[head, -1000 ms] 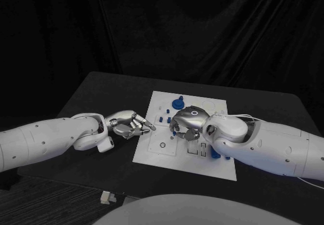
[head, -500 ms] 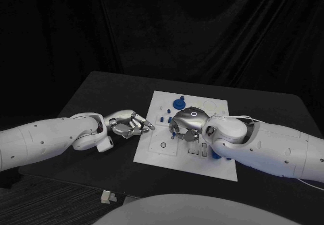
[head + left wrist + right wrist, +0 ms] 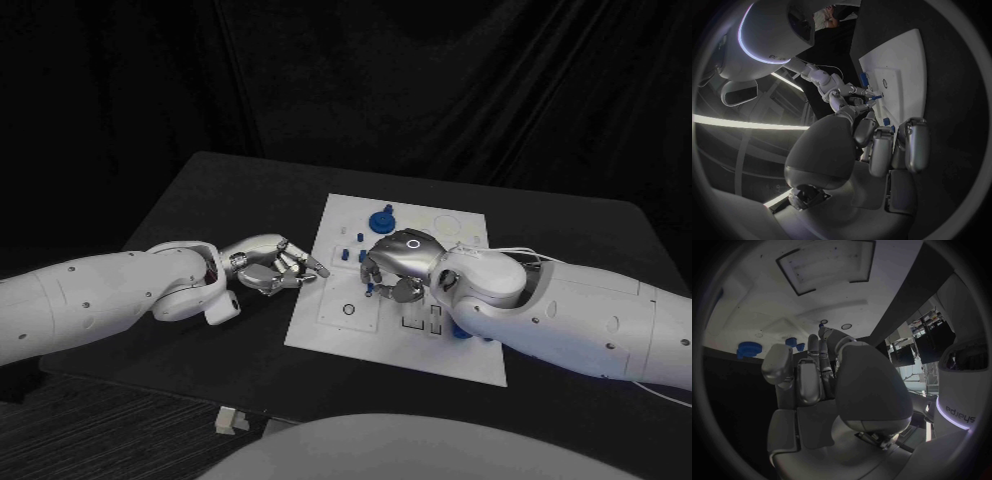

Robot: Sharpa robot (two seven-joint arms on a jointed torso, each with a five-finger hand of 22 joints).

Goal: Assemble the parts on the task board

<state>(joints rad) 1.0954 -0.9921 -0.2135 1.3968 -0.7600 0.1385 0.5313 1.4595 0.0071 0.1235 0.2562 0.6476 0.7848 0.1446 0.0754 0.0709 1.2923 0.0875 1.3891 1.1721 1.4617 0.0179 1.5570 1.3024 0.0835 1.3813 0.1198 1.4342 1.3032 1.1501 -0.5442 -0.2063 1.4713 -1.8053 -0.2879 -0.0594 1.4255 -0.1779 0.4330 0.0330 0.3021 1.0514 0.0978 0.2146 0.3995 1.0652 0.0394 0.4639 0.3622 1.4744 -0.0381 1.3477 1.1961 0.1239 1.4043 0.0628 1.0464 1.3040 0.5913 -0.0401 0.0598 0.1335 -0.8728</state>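
Task board point(image 3: 411, 345): white plate lying flat at the middle of the black table point(image 3: 216, 190).
Seated parts: a large blue round part point(image 3: 381, 217) stands at the board's far end; small blue pegs point(image 3: 351, 236) stand just beside it.
Part in hand: in the left wrist view a small blue part point(image 3: 874, 97) sits at the fingertips of the right hand point(image 3: 400, 262), directly over the board.
Right hand: curled downward over the board's middle, pinching that part.
Left hand point(image 3: 274, 267): at the board's left edge, fingers bent; whether it holds anything cannot be told.
Progress (judged): partly done; open recesses point(image 3: 348, 310) near the front remain unfilled.
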